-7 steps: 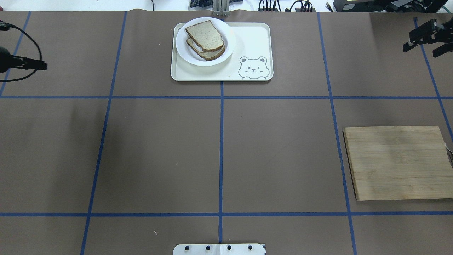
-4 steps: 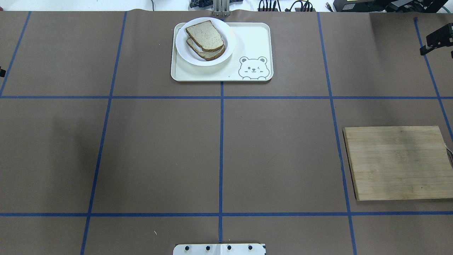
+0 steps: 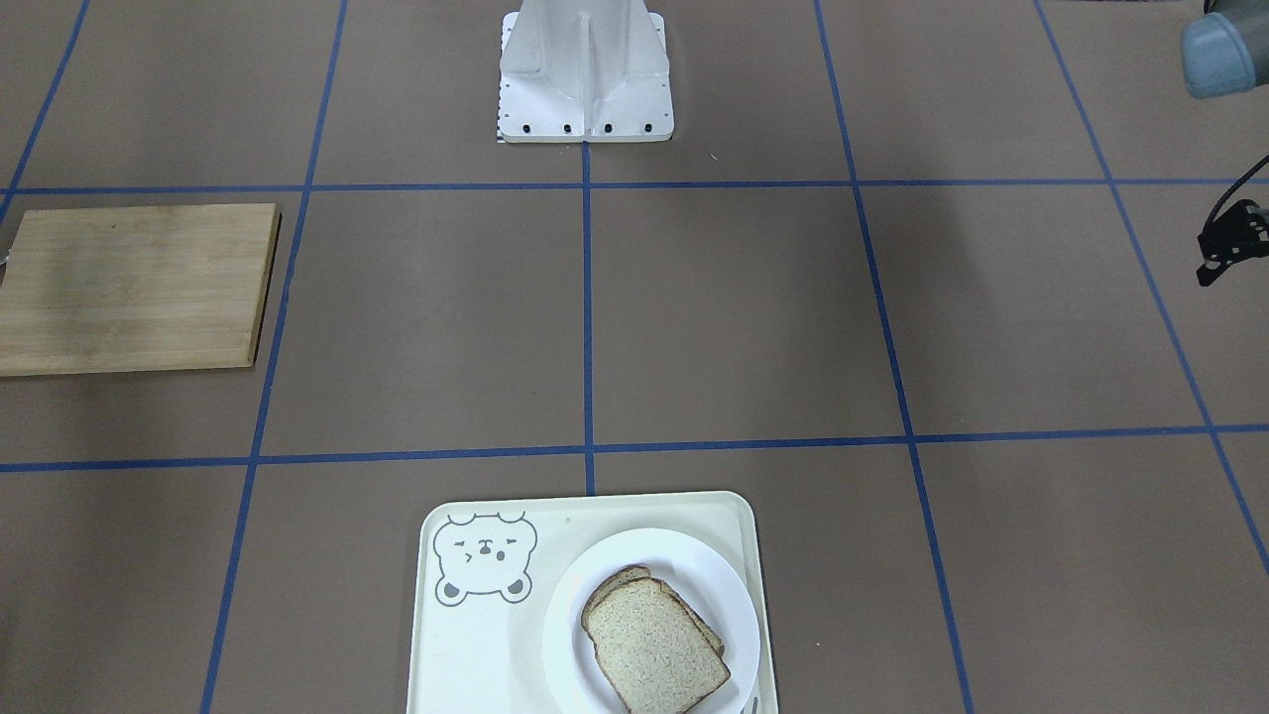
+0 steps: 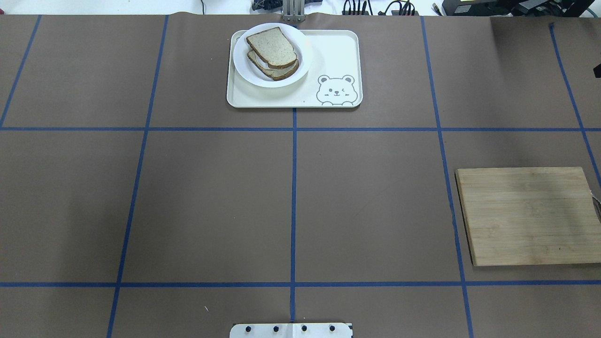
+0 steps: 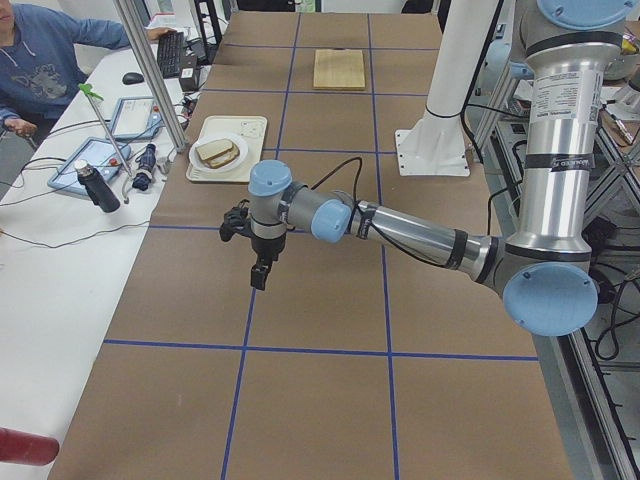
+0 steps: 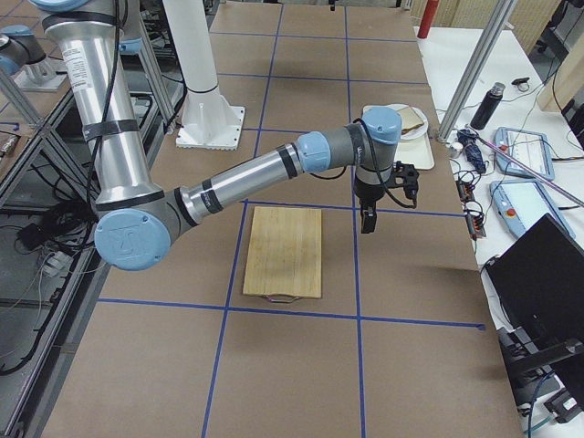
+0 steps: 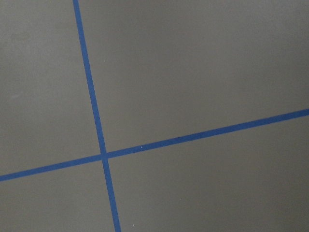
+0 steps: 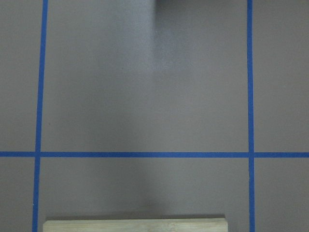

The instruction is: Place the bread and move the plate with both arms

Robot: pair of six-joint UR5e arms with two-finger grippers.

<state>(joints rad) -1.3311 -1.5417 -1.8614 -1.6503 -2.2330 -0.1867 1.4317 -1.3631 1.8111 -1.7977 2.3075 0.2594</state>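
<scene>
The plain bread (image 4: 272, 47) lies on top of a second slice on the white plate (image 4: 244, 70), with a bit of white showing between the slices. The plate stands on the left part of the bear tray (image 4: 338, 51) at the table's far edge; bread (image 3: 654, 645) and plate (image 3: 694, 565) also show in the front view. My left gripper (image 5: 260, 275) hangs over bare table far to the left, a black part of it at the front view's edge (image 3: 1229, 248). My right gripper (image 6: 367, 222) hangs beyond the cutting board. Both are open.
A wooden cutting board (image 4: 528, 216) lies on the right side of the table. The white stand (image 3: 585, 69) rises at the robot's base. A side table (image 5: 60, 230) with bottles, devices and a seated person runs along the far edge.
Both grippers have drawn outward: the left one has left the overhead view past its left edge, the right one has slid to the right edge. Bread, plate and tray have not moved.
</scene>
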